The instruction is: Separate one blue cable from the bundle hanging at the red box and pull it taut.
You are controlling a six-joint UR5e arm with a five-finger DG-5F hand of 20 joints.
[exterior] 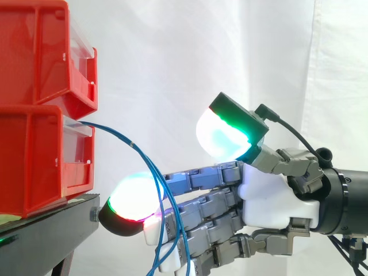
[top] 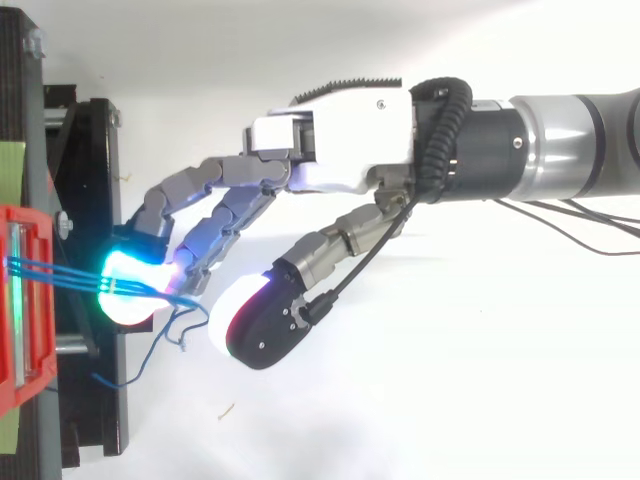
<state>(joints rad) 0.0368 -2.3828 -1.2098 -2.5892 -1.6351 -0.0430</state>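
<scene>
Listener: Cables first, please. Where are they?

Onlooker: At the left, blue cables (exterior: 131, 144) come out of the front of the lower red box (exterior: 40, 161). It sits under a second red box (exterior: 40, 52) on a black stand (exterior: 52, 224). From above I count three strands running side by side to the right.

Listener: And the robot's hand?

Onlooker: The hand (exterior: 267, 195) enters from the right and is wide. Its fingers stretch almost straight toward the box, and the thumb (exterior: 230, 135) is lifted high, well apart from them. Nothing is clasped. The strands drape across the fingers. One glowing fingertip (exterior: 135, 201) sits just under them, near the stand.

Listener: Which way do the cables run?

Onlooker: They leave the box heading right, arch over, then fall steeply across the fingers. Their long line is therefore mostly downward. Seen from above, loose ends curl just beside the stand's edge.

Listener: How far along is the job?

Onlooker: Early, by my judgement. The fingers are in among the bundle, but I cannot tell whether one strand is parted from the rest. Every strand hangs slack. Pinching a single cable and drawing it rightward until taut is not yet done.
</scene>
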